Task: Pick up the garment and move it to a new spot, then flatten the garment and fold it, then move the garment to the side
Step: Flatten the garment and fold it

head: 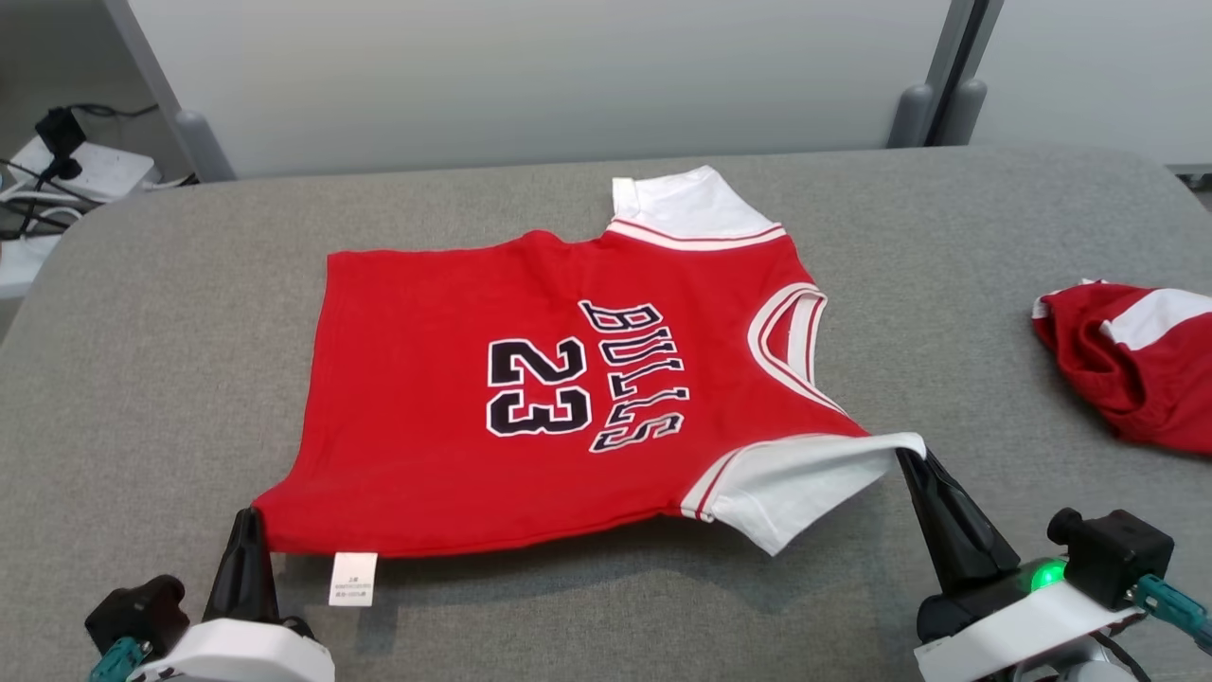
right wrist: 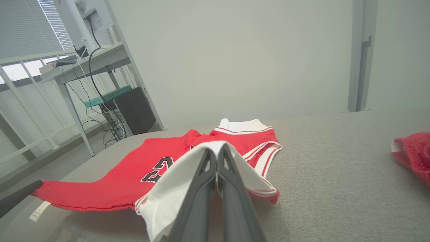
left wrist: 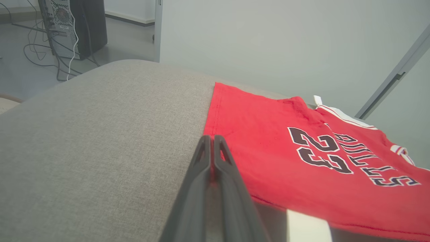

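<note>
Raised, jaws clamping garment [head: 417, 445] edge, fingers [head: 950, 523] tilted forward.

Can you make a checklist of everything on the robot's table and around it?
Surface: grey cloth-covered table.
Job's things: red Bulls jersey, number 23, spread face up, near edge lifted.
Clutter: crumpled red-and-white garment at the table's right edge.
Grippers: left pincer shut on the jersey's hem corner; right pincer shut on its white sleeve.
Cables: cables and power strip on the floor, far left.
Surroundings: pale wall; computer tower.
</note>
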